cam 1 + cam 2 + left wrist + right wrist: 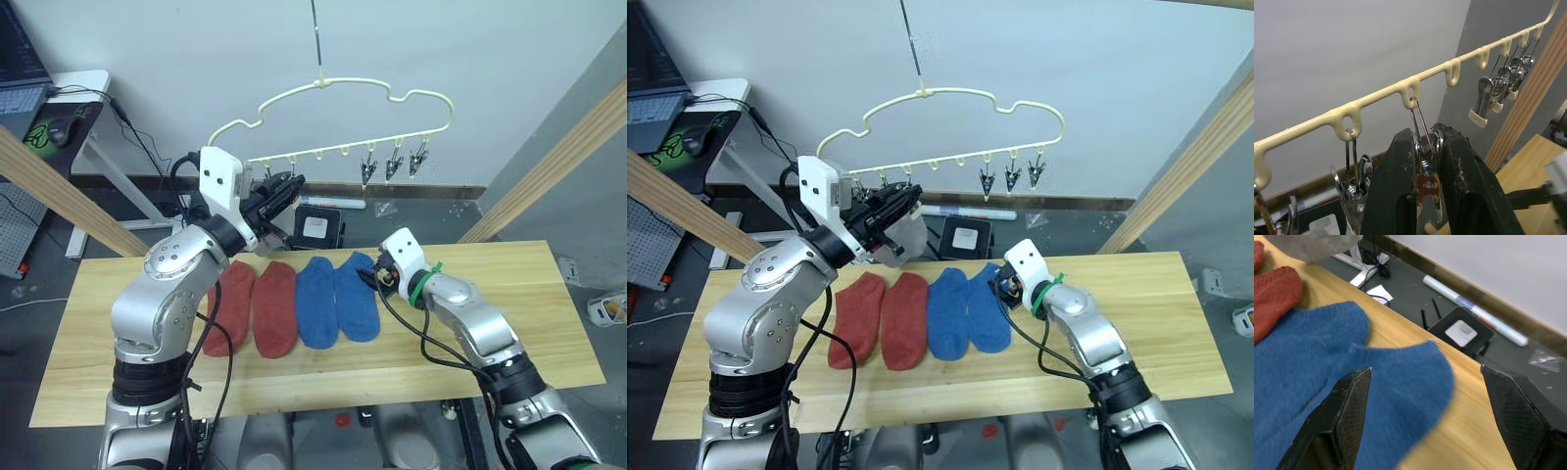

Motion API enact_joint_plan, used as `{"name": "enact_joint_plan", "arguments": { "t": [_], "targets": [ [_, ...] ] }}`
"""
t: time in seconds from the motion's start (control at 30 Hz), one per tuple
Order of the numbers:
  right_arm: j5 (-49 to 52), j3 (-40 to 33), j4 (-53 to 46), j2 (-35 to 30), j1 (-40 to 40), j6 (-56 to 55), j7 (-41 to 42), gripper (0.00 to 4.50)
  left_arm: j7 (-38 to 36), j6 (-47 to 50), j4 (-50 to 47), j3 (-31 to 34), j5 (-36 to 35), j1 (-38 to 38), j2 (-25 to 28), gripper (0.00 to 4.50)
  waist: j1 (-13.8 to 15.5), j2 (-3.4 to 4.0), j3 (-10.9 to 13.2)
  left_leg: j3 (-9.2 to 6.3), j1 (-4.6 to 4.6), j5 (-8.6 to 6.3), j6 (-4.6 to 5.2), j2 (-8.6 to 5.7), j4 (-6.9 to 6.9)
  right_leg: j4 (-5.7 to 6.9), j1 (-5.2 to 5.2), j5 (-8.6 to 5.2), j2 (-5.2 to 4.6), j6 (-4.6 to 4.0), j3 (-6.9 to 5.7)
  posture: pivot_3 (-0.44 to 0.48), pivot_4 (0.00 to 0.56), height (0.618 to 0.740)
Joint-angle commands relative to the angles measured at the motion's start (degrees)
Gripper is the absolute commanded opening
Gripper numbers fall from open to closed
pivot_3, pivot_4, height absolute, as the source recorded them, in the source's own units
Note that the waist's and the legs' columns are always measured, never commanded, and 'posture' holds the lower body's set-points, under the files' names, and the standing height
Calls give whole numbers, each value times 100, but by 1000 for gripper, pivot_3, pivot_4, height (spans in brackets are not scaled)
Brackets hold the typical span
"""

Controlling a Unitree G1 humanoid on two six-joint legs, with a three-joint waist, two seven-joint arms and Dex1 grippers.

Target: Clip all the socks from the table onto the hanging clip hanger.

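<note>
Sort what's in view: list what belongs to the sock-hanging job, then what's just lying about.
Job:
rust-red socks
blue socks
grey sock
clip hanger
table
left gripper, squeezing a clip
right gripper, open

Lying about:
black box on floor
white tube
mouse

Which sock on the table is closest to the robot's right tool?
The blue sock at the right end of the row. The open right tool hovers at its cuff; the other blue sock and both red ones lie farther left.
</note>
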Motion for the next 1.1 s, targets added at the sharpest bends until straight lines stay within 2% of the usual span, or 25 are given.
{"name": "enact_joint_plan", "arguments": {
  "t": [0.03, 0.17, 0.27, 0.57, 0.73, 0.93, 1.1],
  "targets": [
    [-81, -245, 648, 198, -197, -434, -100, 3720, -79, 82, -318, 131, -232, -62, 119, 347, 15, 7, 11, 1, 0, 0, 0, -1, -1, 0, 0, 0, 0, 0, 0, -110, 407, 735],
    [-176, -339, 1327, 390, -372, -601, -150, 3720, -131, 148, -306, 161, -351, -73, 209, 347, 22, 12, 21, 3, -1, -1, 0, -1, -2, -5, 0, 3, -2, -5, 0, -107, 407, 735],
    [-213, -399, 1455, 488, -385, -607, -189, 3154, -148, 166, -262, 168, -425, -105, 266, 347, 25, 14, 23, 1, -1, -1, -1, -1, -6, -6, -1, 3, -2, -5, 2, -108, 406, 735],
    [-278, -361, 1032, 549, -205, -535, -67, 103, -293, 227, -46, 266, -655, -195, 421, 347, 23, 17, 25, 2, -1, -1, -2, 0, -12, -7, -3, -6, -2, 10, 5, -120, 399, 735],
    [-275, -268, 294, 450, -129, -441, 191, 0, -367, 404, 150, 422, -989, -326, 425, 347, 16, 21, 32, 6, -3, -1, -3, -1, -19, -8, -9, -12, -2, 19, 6, -138, 392, 735],
    [-92, 5, -1184, 176, -127, -331, 882, 0, -279, 905, 421, 755, -1627, -535, 425, 347, 10, 23, 35, 13, -2, 1, -6, -1, -50, -14, -22, -13, -2, 22, 3, -149, 385, 735],
    [-17, 379, -2117, 105, -427, -552, 1420, 0, -104, 1331, 598, 1011, -2169, -712, 377, 347, -4, 24, 35, 11, -6, 2, -10, 1, -72, -17, -33, -13, -1, 22, 2, -161, 372, 735]
  ]
}}
